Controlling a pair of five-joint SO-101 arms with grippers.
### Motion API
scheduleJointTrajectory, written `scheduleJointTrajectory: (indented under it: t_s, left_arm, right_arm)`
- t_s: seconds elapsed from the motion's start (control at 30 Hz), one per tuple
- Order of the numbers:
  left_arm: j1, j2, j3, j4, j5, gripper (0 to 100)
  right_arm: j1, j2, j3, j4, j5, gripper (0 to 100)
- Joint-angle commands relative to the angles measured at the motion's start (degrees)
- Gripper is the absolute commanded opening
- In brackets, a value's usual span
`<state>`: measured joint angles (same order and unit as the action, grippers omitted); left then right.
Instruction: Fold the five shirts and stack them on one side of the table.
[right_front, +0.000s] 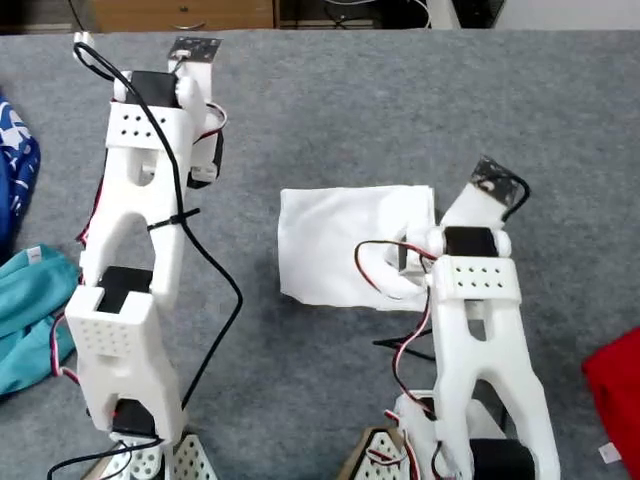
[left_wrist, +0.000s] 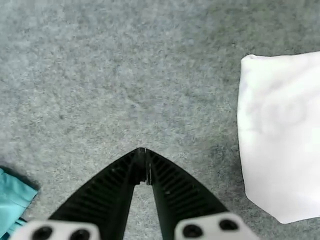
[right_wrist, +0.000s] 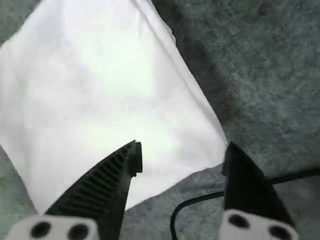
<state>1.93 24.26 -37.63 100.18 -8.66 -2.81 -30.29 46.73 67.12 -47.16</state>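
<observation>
Four shirts to count from the high view. Finds a white cloth shirt (right_front: 340, 245), folded into a rough rectangle, lying flat near the centre of the grey felt-covered table (right_front: 300, 100). Puts a crumpled teal shirt (right_front: 30, 310) at about 8 o'clock on the table's edge, a blue patterned shirt (right_front: 15, 160) at about 10 o'clock above it, and a red shirt (right_front: 615, 385) at about 4 o'clock on the opposite edge. All three well apart from the white one and seemingly unfolded, though cut off by the frame. Sets the left arm's black-fingered gripper (left_wrist: 145, 167) at roughly 10 o'clock from the white shirt, over bare felt, fingers pressed together with nothing between them. Sets the right arm's gripper (right_wrist: 182, 160) over the white shirt's 4 o'clock corner, fingers partly open and holding nothing, straddling the fabric's edge; contact with the cloth impossible to tell. Judges the task to be at an early stage: one shirt apparently folded but resting mid-table rather than at a side, no stack begun, the others yet to be spread, folded and piled. Suggests, as the likely step in hand, either tidying that corner or gripping the white shirt to carry it to one side.
</observation>
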Motion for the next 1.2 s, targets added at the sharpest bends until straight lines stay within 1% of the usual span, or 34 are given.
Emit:
scheduleJointTrajectory:
  t_s: [0.0,0.1,0.23,0.3,0.43,0.53,0.7,0.77,0.93,1.07,1.17]
  left_arm:
    - [-0.6,-3.5,0.0,0.5,-0.2,2]
    - [-0.4,-3.4,0.0,0.5,0.0,2]
    - [-0.2,-3.4,0.0,0.5,0.2,2]
    - [-0.6,-3.4,0.0,0.5,0.2,2]
    - [-0.7,-3.4,0.0,0.5,0.2,2]
    - [-0.4,-3.3,0.0,0.5,0.2,2]
    - [-0.3,-3.2,0.0,0.5,0.2,2]
    - [-0.4,-3.2,0.0,0.5,0.2,2]
    - [-0.6,-3.2,0.0,0.5,0.2,2]
    - [-0.6,-3.2,0.0,0.5,0.2,2]
    - [-0.5,-3.2,0.0,0.5,0.2,2]
  right_arm:
    - [-3.0,0.1,0.2,-4.1,-6.1,35.7]
    - [-5.8,0.2,-0.5,-6.4,-10.2,35.7]
    - [-6.5,3.8,-2.2,-9.8,-14.0,35.7]
    - [-5.7,8.1,-3.9,-10.4,-16.4,35.7]
    - [-1.2,17.6,-8.0,-9.8,-19.2,35.7]
    - [-0.4,24.0,-10.3,-10.6,-20.9,35.7]
    - [-0.5,33.9,-15.0,-17.4,-23.9,35.7]
    - [-0.5,37.5,-17.2,-19.1,-24.5,35.7]
    - [-0.5,45.7,-22.2,-19.3,-24.0,35.7]
    - [-0.5,48.4,-24.3,-18.4,-23.3,35.5]
    - [-0.5,48.7,-26.0,-15.6,-21.8,30.6]
